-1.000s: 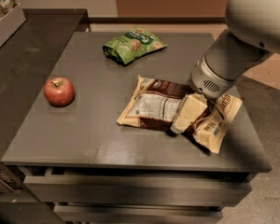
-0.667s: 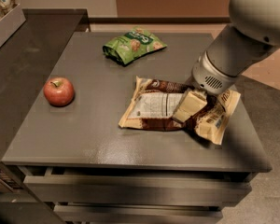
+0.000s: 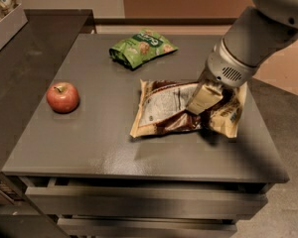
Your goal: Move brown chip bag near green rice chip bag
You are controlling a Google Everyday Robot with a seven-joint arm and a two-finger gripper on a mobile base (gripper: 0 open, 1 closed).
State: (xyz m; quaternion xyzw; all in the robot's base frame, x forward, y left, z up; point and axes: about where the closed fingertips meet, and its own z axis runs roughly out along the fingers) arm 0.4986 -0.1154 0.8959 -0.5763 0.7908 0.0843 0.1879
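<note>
The brown chip bag (image 3: 164,110) lies at the middle right of the grey table (image 3: 99,148), with its white label panel facing up. My gripper (image 3: 214,107) is down on the bag's right part and shut on it, one cream finger (image 3: 203,98) on top of the bag. That right end is bunched and raised a little. The green rice chip bag (image 3: 141,47) lies at the far middle of the table, apart from the brown bag by a strip of bare tabletop.
A red apple (image 3: 62,97) sits at the table's left. A darker counter (image 3: 20,83) adjoins the left side, with a box (image 3: 5,24) on it at the far left. Drawers run below the front edge. The floor drops off at the right.
My gripper has risen a little while on the brown bag's right end. That end has risen and bunched. The apple and green bag have not moved.
</note>
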